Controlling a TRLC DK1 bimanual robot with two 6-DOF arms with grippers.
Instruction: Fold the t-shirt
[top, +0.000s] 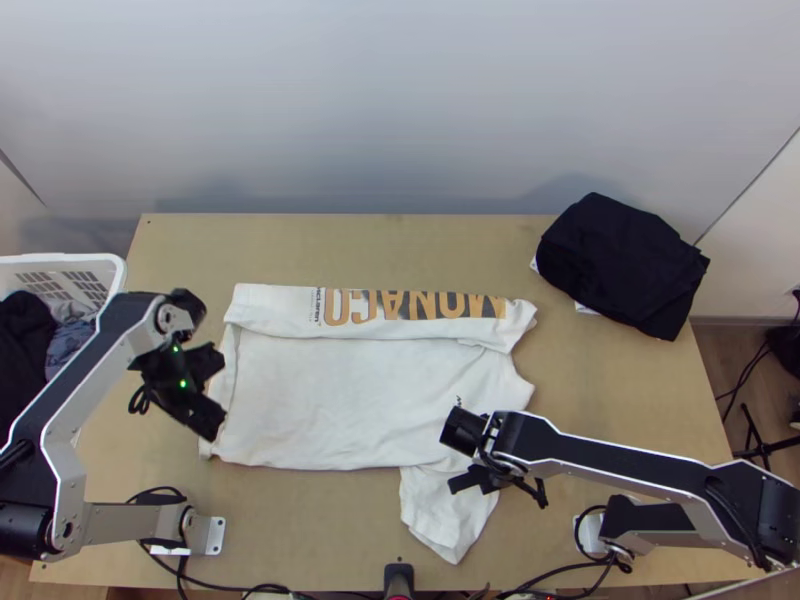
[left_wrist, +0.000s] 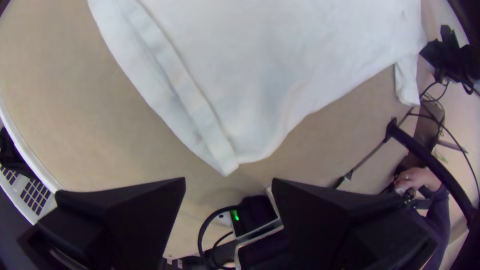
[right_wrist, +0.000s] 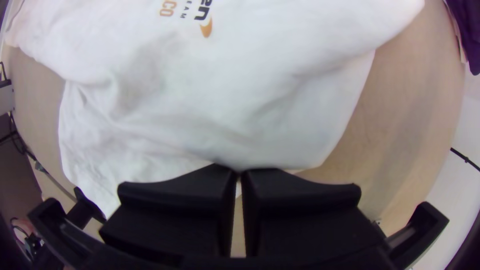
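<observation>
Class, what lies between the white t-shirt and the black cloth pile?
Bare table lies between the t-shirt and the black cloth, as the top view shows.

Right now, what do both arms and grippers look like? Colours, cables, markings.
Left arm and right arm: silver-grey links, black covers and joints. Left gripper and right gripper: wide, flat black fingers. Two small green lights glow near the left wrist. A black cable loops at the left arm's base, whose mounting plate is pale.
</observation>
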